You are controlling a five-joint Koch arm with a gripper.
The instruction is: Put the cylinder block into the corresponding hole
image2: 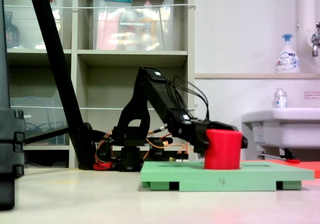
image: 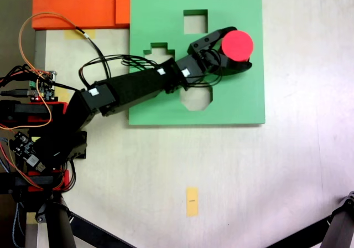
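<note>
Item: red-pink cylinder block [image: 238, 45], short foam cylinder with a flat round top. In the top-down fixed view it is sitting over the right part of the green foam board [image: 243, 98], right of the square cutout [image: 195, 20]. In the low side-on fixed view the block [image2: 223, 149] is standing upright with its base at the board's [image2: 225, 176] top surface; whether it is resting on the board or partly entering the circular hole cannot be told, since the block is covering that spot.

Item: gripper [image: 235, 47], black, reaching across the board from the left in the top-down view. Its fingers [image: 213, 37] are closing around the block, one along the upper side and one along the lower side, holding it. In the side-on view the gripper [image2: 222, 141] is wrapping the block around its upper part.

Item: board cutouts. A stepped cross-shaped cutout [image: 159, 51] is lying just above the arm; an octagonal cutout [image: 196, 97] is lying just below the arm.

Item: orange foam boards [image: 83, 4], lying at the worktop's [image: 276, 176] upper left, touching the green board's corner.

Item: yellow tape strip [image: 192, 201], lying on the worktop well below the board.
</note>
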